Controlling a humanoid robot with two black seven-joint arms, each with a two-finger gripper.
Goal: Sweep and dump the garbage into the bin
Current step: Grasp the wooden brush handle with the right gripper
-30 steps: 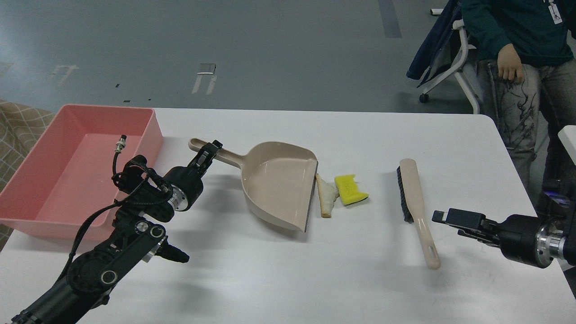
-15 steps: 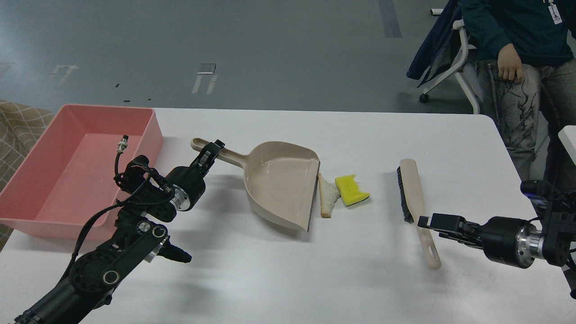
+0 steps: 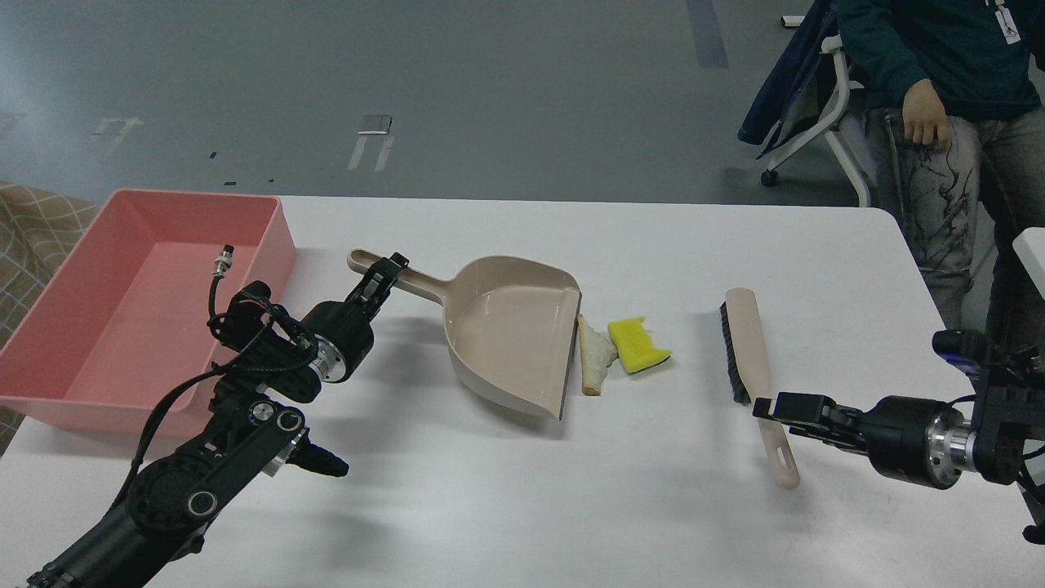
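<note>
Our left gripper point(image 3: 384, 273) pinches the smooth beige dustpan point(image 3: 513, 331) handle

Triangular bread slice point(image 3: 595, 358) and yellow sponge point(image 3: 639, 344) lie beside its lip on the white table point(image 3: 637, 506) — pink bin point(image 3: 131, 310) far left; right gripper point(image 3: 775, 406) at the brush point(image 3: 755, 367) handle, jaw state unclear

Premises appear to be a robotics lab or test area, not a home. Grey sealed floor point(image 3: 490, 90) carries taped marks point(image 3: 371, 139). A plain white table point(image 3: 653, 506) serves as the work surface. A white wheeled chair point(image 3: 824, 114) with a dark jacket draped over it stands behind. A bystander point(image 3: 939, 98) in a teal top wears what seems to be an ID badge point(image 3: 1008, 23), small and unclear.
</note>
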